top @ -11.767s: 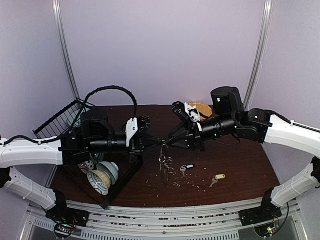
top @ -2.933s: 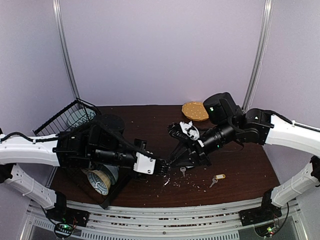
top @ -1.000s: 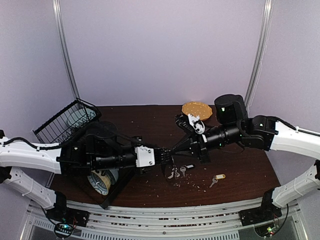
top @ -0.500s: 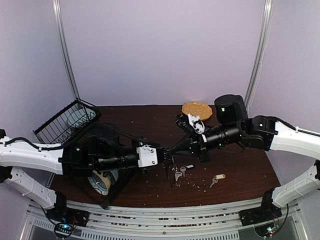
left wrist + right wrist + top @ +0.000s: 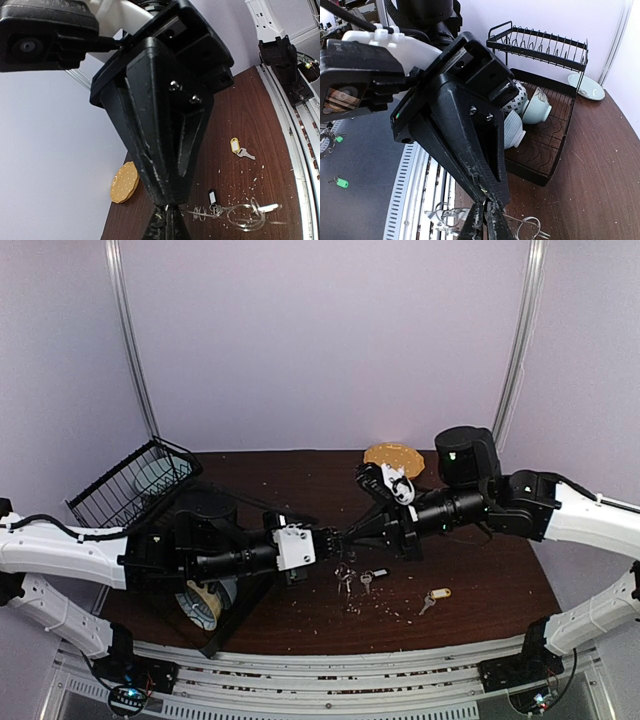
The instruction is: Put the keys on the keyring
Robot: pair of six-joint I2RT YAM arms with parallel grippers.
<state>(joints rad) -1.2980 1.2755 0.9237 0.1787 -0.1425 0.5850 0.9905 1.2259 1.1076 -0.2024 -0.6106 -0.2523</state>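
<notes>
Top external: we've got the left gripper (image 5: pixel 325 541) and right gripper (image 5: pixel 349 536) pinched narrow, tip to tip. The keyring (image 5: pixel 343 575) dangles just beneath; both grippers hold it. The black-tagged key (image 5: pixel 372 577) lies beside it and the yellow-tagged key (image 5: pixel 434 597) farther right.

Both arms stretch inward with forearms nearly level and wrists aimed at each other. The left gripper (image 5: pixel 333 541) and the right gripper (image 5: pixel 350 536) meet tip to tip, each with its fingers pressed together.

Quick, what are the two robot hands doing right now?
Left gripper: closed, pinching the keyring.
Right gripper: closed, pinching the keyring too.
</notes>
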